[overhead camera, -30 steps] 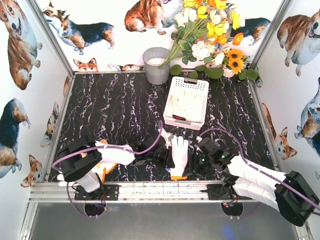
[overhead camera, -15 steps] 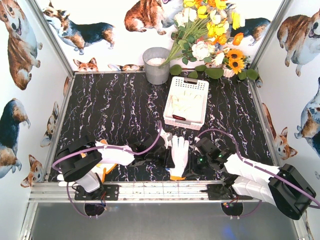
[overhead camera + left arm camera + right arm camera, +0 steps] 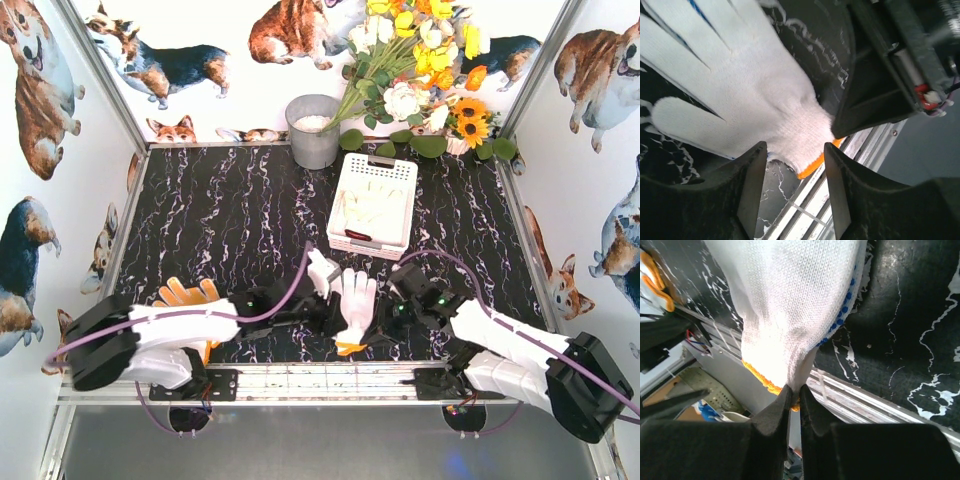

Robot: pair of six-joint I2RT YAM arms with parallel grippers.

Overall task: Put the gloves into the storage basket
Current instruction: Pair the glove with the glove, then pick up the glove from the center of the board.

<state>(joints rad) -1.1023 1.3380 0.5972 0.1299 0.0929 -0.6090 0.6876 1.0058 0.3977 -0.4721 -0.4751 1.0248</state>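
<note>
At the near edge of the table (image 3: 230, 230), the right gripper (image 3: 794, 390) is clamped on the orange-trimmed cuff of a white knit glove (image 3: 795, 300) with blue dots underneath; this looks like the pick-up step. Just left of it, the left gripper (image 3: 795, 150) stands parted astride that cuff, gripping nothing. The next move probably calls for working the limp fabric's cuff further at the near edge, short of the slotted white plastic storage basket (image 3: 366, 246), well ahead of both grippers.

Lab booth: corgi-print walls (image 3: 60, 150), aluminium frame (image 3: 300, 382)

The near glove (image 3: 356, 300) lies on the desk (image 3: 230, 220) before me, the side glove (image 3: 185, 293) to my left; the basket (image 3: 374, 205) stands behind, a bucket (image 3: 313, 130) farther back.
</note>
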